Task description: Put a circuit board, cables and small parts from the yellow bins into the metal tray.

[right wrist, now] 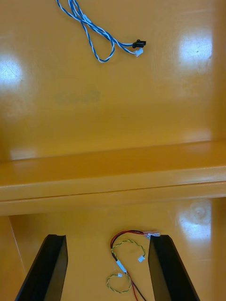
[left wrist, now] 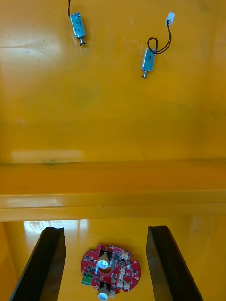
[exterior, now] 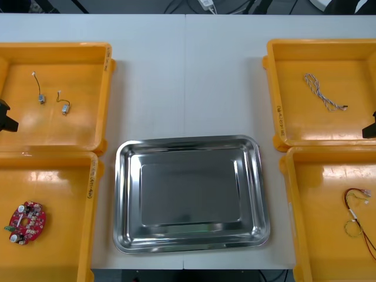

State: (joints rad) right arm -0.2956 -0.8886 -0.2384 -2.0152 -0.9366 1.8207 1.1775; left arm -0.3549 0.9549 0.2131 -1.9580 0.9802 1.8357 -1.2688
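The light counter [exterior: 188, 70] carries a shiny metal tray [exterior: 191, 194] at its near middle, bare inside, so by my reading the task is at its first pick with nothing delivered yet. Four yellow bins flank it: the far left bin [exterior: 76, 64] and near left bin [exterior: 59, 188], and the far right bin [exterior: 329, 59] and near right bin [exterior: 323, 194]. The left hand [left wrist: 106, 229] hangs over the wall between the two left bins, fingers spread wide and holding nothing. The right hand [right wrist: 108, 237] is placed likewise over the right pair, also wide open and empty. The round red circuit board [left wrist: 110, 273] lies flat on the floor of the near left bin, seen between the left fingers. A red and yellow cable [right wrist: 125, 256] lies in the near right bin and a twisted blue and white cable [right wrist: 96, 35] in the far right one. Two small metal parts [left wrist: 148, 59] with short leads rest well apart in the far left bin. The likely next move is for the left hand to drop onto the board and close across its edges. That needs care, since the board lies flat against the bin floor.
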